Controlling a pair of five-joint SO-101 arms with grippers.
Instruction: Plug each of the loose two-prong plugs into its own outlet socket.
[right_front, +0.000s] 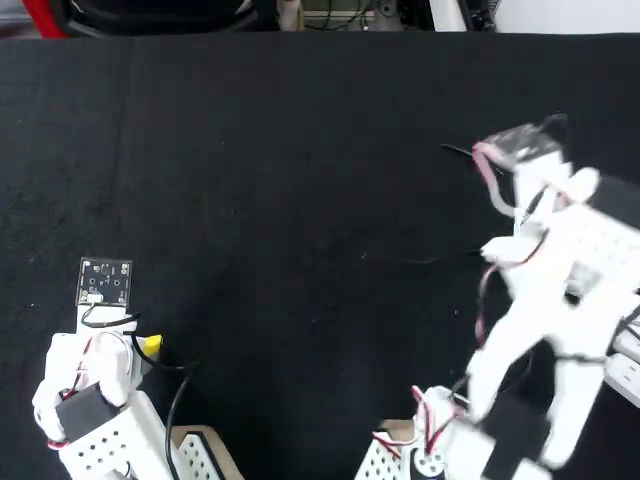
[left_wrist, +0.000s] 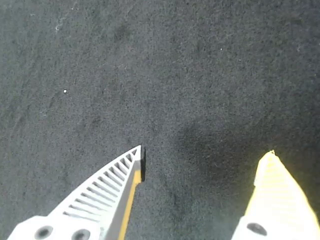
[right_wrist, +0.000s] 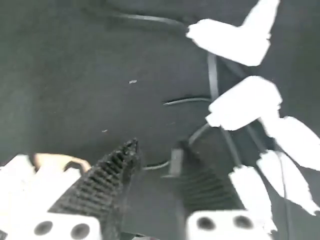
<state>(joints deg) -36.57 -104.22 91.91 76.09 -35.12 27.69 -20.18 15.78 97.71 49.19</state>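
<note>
The left claw (left_wrist: 206, 152) hangs wide open with nothing in it. Its ribbed white finger (left_wrist: 100, 195) and its yellow finger (left_wrist: 277, 190) stand well apart, and bare cloth shows between and ahead of their tips. The right claw (right_wrist: 154, 150) is open by a narrower gap. Its two black ribbed fingers (right_wrist: 95, 190) are parted and grip nothing, and the dark surface shows between them.

The black desk (right_front: 300, 200) lies beneath both claws. In the high view the right arm (right_front: 560, 290) stretches far out over the desk. The left arm (right_front: 95, 400) sits folded close to its base, with a small circuit board (right_front: 105, 282) at its outer end.

Five white pieces (right_wrist: 245, 102), blurred but shaped like the loose plugs, lie on the desk ahead of the right claw's tips. They sit off to the side of one finger, and the nearest is just beside that finger. Thin black cords (right_wrist: 186, 100) run among them, and one curves across the desk right under the gap of the right claw. Whether any white piece is an outlet socket cannot be told.
</note>
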